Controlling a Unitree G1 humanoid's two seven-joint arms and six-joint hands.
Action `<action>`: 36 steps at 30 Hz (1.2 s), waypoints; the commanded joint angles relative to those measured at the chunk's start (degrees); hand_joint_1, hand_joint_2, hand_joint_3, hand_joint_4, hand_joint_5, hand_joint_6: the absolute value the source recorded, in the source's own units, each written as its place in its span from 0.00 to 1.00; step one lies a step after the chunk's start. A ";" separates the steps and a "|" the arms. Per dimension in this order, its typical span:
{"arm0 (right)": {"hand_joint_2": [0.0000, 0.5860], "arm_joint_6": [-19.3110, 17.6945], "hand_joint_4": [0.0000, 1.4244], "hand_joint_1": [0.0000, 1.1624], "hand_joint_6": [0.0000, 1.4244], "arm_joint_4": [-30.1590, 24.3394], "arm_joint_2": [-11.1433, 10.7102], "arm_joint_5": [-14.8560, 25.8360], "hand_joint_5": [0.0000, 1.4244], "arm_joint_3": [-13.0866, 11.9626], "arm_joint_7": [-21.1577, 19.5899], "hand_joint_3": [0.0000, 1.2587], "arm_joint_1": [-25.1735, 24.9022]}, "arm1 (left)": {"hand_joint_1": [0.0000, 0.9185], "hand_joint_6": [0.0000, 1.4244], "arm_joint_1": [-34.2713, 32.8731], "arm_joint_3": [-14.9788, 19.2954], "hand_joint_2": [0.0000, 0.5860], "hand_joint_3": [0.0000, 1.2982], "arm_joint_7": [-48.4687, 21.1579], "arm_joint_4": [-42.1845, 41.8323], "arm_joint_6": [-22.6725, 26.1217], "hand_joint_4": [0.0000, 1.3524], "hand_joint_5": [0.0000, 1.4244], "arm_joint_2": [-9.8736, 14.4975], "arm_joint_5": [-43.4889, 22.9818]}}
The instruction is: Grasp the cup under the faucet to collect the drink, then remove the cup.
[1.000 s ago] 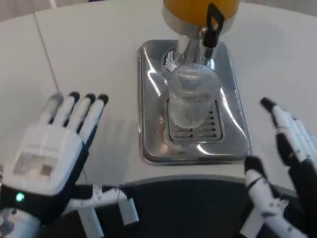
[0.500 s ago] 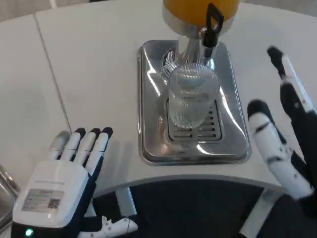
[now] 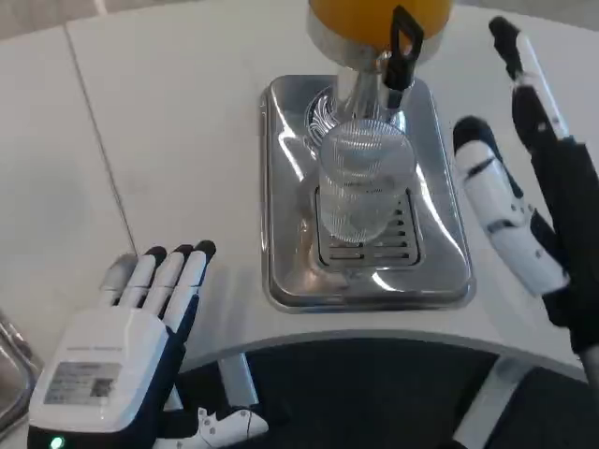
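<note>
Cup (image 3: 363, 187) sits empty on drip tray (image 3: 281, 187) under faucet (image 3: 402, 51), ungrasped. Right hand (image 3: 519, 187) beside it, fingers spread, holding nothing; left hand (image 3: 122, 346) released at surface edge. Grasp, fill, removal all left.

Cup (image 3: 363, 187): clear, ribbed with fine vertical lines. Tray (image 3: 290, 206): polished silver, mirror-bright, with a grille of dark slots under the cup. Dispenser tank (image 3: 360, 19): orange contents above a silver collar and stem. Faucet lever (image 3: 405, 42): black. Bench (image 3: 168, 122): white, crossed by a thin grey seam. Left hand (image 3: 122, 360): white back with a grey label, white fingers tipped black, black underside. Right hand (image 3: 529, 196): white and black.
</note>
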 commanded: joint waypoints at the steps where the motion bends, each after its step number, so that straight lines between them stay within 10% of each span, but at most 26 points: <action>1: 0.90 0.92 0.00 0.00 0.00 1.14 0.11 0.64 0.00 0.12 -1.96 0.00 -2.38 | 0.00 0.00 0.54 0.10 0.01 0.00 -0.21 0.17 -0.55 0.00 0.00 -0.11 -0.34; 24: 0.91 3.35 0.00 0.00 0.00 13.54 5.07 2.91 0.00 5.67 -11.65 0.00 -16.07 | 0.00 0.00 0.47 0.96 0.02 0.00 -0.74 0.82 0.16 0.00 0.00 -0.20 -0.42; 36: 0.93 4.52 0.00 0.00 0.00 15.83 3.74 5.93 0.00 6.41 -10.63 0.00 -18.58 | 0.00 0.00 0.46 1.16 0.02 0.00 -0.74 0.91 0.41 0.00 0.00 -0.39 -0.56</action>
